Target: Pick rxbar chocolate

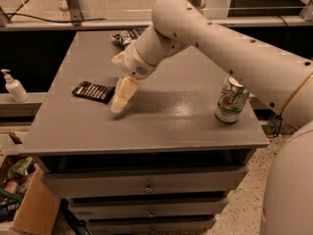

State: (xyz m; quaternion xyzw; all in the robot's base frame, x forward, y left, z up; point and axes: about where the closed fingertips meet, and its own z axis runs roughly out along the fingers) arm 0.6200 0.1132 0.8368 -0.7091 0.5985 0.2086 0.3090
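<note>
The rxbar chocolate (pixel 94 91) is a small flat black bar with white lettering, lying on the left part of the grey cabinet top (pixel 161 121). My gripper (pixel 121 98) hangs from the white arm just to the right of the bar, fingertips pointing down toward the surface, a short gap away from the bar and holding nothing that I can see.
A green and white can (pixel 231 101) stands upright near the right edge. A crinkled dark blue-and-white snack bag (pixel 126 35) lies at the back, partly behind the arm. A soap dispenser (pixel 13 86) stands on a ledge at left. A cardboard box (pixel 24 209) sits on the floor at lower left.
</note>
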